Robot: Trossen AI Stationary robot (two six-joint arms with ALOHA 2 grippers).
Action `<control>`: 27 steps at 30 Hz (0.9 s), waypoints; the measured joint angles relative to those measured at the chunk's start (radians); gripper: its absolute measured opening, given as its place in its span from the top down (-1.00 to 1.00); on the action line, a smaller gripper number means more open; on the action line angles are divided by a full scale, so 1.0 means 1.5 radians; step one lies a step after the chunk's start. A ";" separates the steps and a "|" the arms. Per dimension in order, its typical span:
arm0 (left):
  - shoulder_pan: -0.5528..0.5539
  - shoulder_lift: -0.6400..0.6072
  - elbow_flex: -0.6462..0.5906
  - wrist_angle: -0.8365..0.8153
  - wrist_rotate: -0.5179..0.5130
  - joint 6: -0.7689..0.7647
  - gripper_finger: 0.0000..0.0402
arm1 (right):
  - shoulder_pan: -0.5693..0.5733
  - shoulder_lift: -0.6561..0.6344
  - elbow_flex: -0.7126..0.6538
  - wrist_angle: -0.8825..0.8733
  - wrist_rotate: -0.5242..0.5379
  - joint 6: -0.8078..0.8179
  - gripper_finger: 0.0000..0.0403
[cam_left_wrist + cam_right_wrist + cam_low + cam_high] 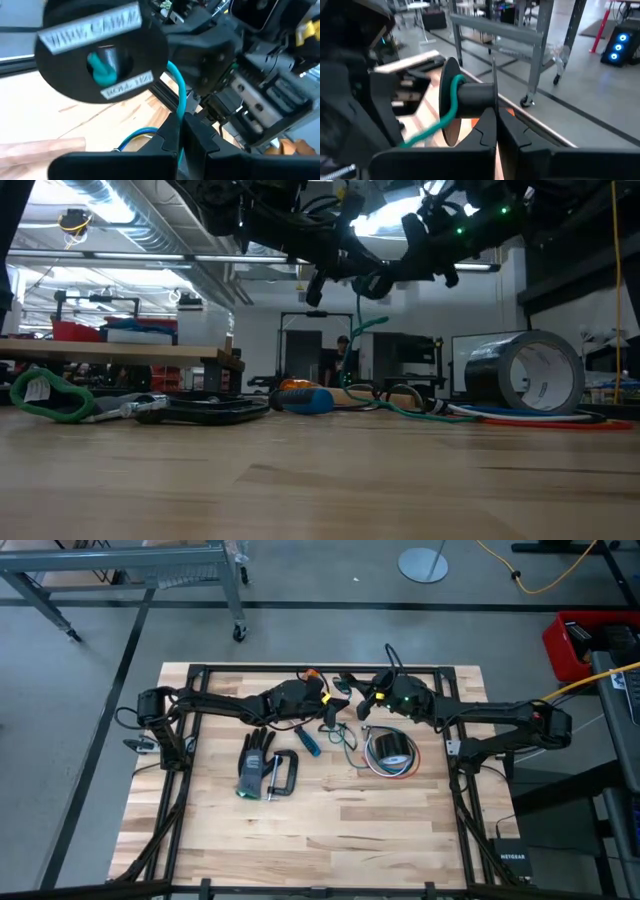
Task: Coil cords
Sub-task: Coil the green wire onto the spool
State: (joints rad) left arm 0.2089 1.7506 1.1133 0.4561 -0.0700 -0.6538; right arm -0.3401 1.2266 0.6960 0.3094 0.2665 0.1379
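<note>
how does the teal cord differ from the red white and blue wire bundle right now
The teal cord is lifted off the table, hanging from the two hands above and partly wound on a black spool; the red, white and blue wire bundle lies flat on the wood. The teal cord is one strand; the bundle is several strands looped around a roll of tape. Both are thin and flexible.

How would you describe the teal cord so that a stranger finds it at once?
Look at the far middle of the wooden table, where the two arms meet. The teal cord hangs there, running down beside the roll of tape; it alone is teal-green.
</note>
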 joint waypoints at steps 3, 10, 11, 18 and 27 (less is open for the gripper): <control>-0.004 0.000 0.000 -0.001 -0.004 0.019 1.00 | 0.000 0.000 0.000 0.028 -0.002 0.000 1.00; -0.014 0.000 0.000 -0.004 -0.019 0.102 1.00 | 0.000 -0.008 0.000 0.049 -0.037 0.000 1.00; -0.015 0.000 0.000 -0.006 -0.022 0.116 1.00 | 0.000 -0.012 0.000 0.047 -0.042 0.000 1.00; -0.023 -0.001 0.001 -0.013 -0.033 0.242 1.00 | 0.000 -0.066 0.000 -0.008 -0.051 -0.003 1.00; -0.026 -0.002 0.000 -0.020 -0.028 0.353 0.85 | 0.000 -0.118 0.000 -0.040 -0.061 -0.003 1.00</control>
State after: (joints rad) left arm 0.1695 1.7482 1.1131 0.4256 -0.1119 -0.1248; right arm -0.3406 1.0493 0.6960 0.2496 0.1743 0.1329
